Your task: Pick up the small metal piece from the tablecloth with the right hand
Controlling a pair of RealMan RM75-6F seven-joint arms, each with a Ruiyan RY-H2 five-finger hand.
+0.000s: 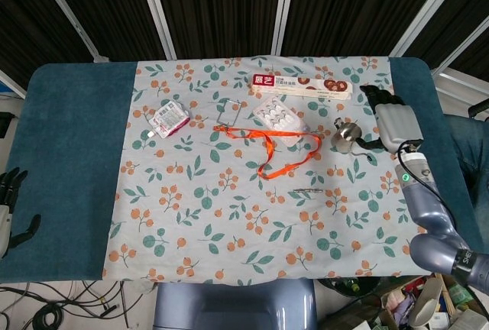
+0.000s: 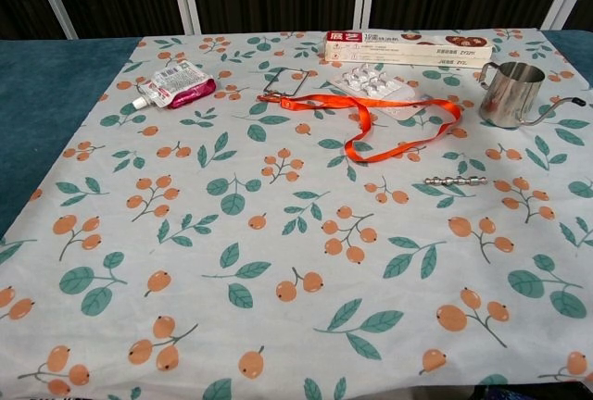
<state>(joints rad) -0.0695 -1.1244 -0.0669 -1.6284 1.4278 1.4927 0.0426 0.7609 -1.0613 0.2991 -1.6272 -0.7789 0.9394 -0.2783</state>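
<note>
The small metal piece [image 1: 308, 191], a short silver knobbly rod, lies flat on the floral tablecloth [image 1: 229, 223] right of centre; the chest view shows the metal piece [image 2: 455, 181] at mid right. My right hand [image 1: 394, 120] hovers at the cloth's right edge, well behind and to the right of the piece, beside a steel pitcher [image 1: 348, 133]. Its dark fingers point to the far side and hold nothing. My left hand [image 1: 8, 208] shows at the left frame edge with fingers apart and empty. Only a dark fingertip of my right hand appears in the chest view, at the top right edge.
The steel pitcher [image 2: 510, 93] with a thin spout stands at the right. An orange lanyard [image 1: 276, 149], a blister pack [image 1: 276, 113], a long white box [image 1: 302, 85] and a pink pouch [image 1: 169, 120] lie across the far half. Blue table cover [image 1: 69, 154] flanks the cloth.
</note>
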